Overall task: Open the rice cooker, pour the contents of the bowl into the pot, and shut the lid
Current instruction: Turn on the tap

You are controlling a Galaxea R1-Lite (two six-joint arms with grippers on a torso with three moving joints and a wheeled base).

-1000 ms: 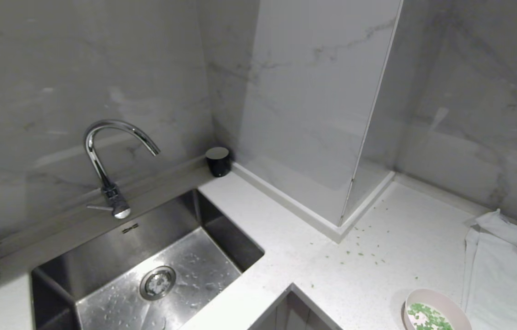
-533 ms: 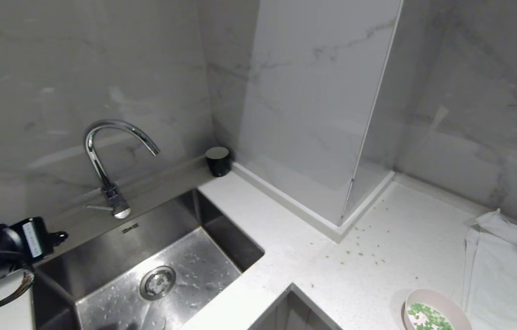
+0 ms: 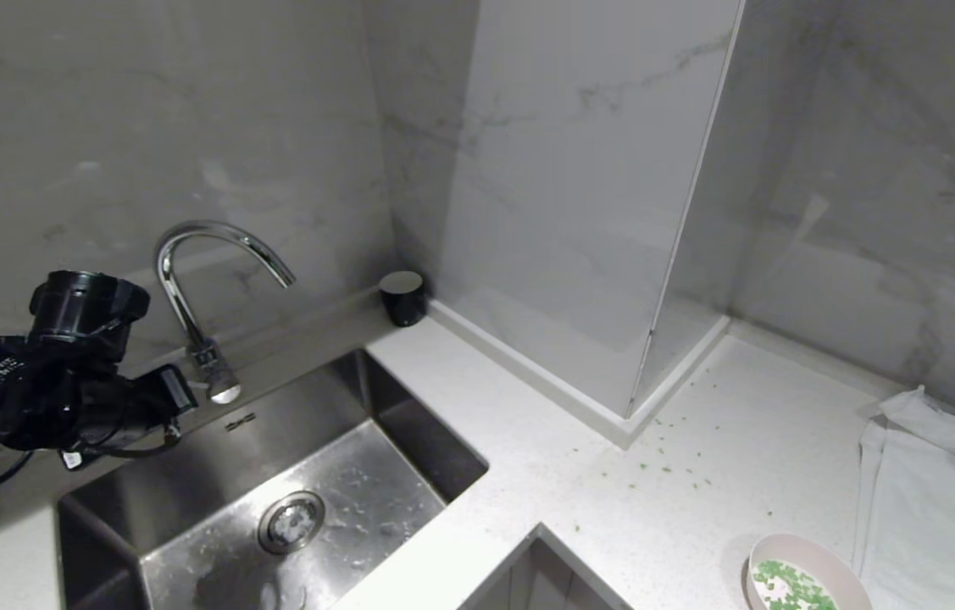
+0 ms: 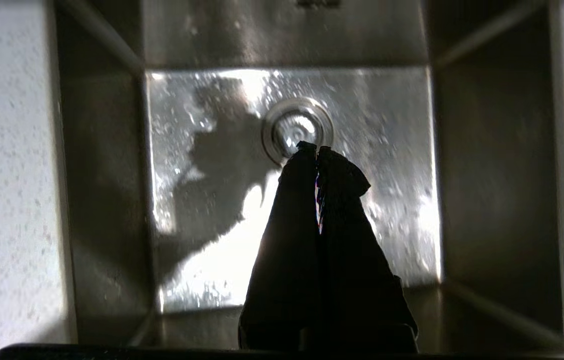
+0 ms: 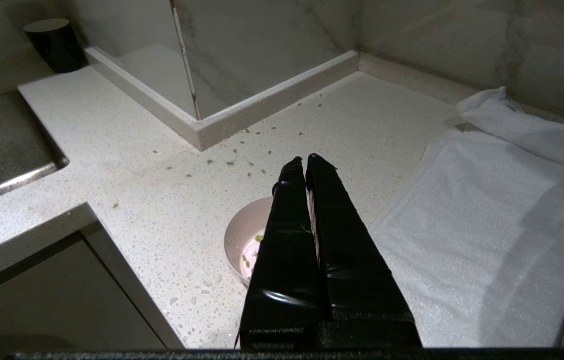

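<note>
bowl (image 5: pixel 241 240) just beneath right gripper (image 5: pixel 305 159), fingers together, left gripper (image 4: pixel 316 148) closed over sink (image 4: pixel 106 200)

Left arm (image 3: pixel 62 381) over sink (image 3: pixel 409 440) rim beside tap (image 3: pixel 206 288); bowl (image 3: pixel 816 555) of green and white bits (image 3: pixel 786 586) near towel (image 3: pixel 935 500).

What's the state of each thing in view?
Left end effector: shut, empty, above the sink.
Right end effector: shut, empty, above the bowl.
Bowl: upright, holds green and white bits.
Tap: no water running.
Towel: spread on the counter.
</note>
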